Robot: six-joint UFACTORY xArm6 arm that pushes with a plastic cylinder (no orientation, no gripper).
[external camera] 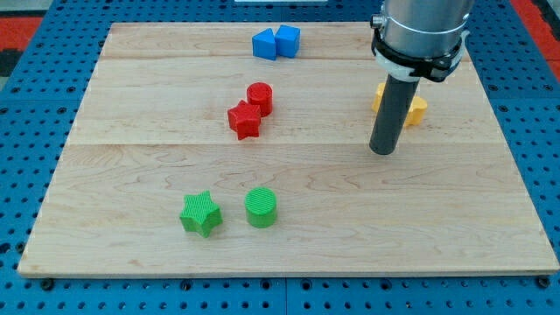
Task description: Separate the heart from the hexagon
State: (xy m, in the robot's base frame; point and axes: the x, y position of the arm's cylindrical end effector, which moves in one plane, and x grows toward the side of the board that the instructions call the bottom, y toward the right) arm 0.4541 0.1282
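Note:
Two yellow blocks sit close together at the view's upper right, largely hidden behind my rod. One shows to the rod's left and the other to its right. I cannot tell which is the heart and which the hexagon. My tip rests on the board just below the yellow pair, toward the view's bottom. I cannot tell if the rod touches them.
A blue triangular block and a blue cube touch at the view's top. A red cylinder and red star sit mid-board. A green star and green cylinder lie lower left. The wooden board lies on blue pegboard.

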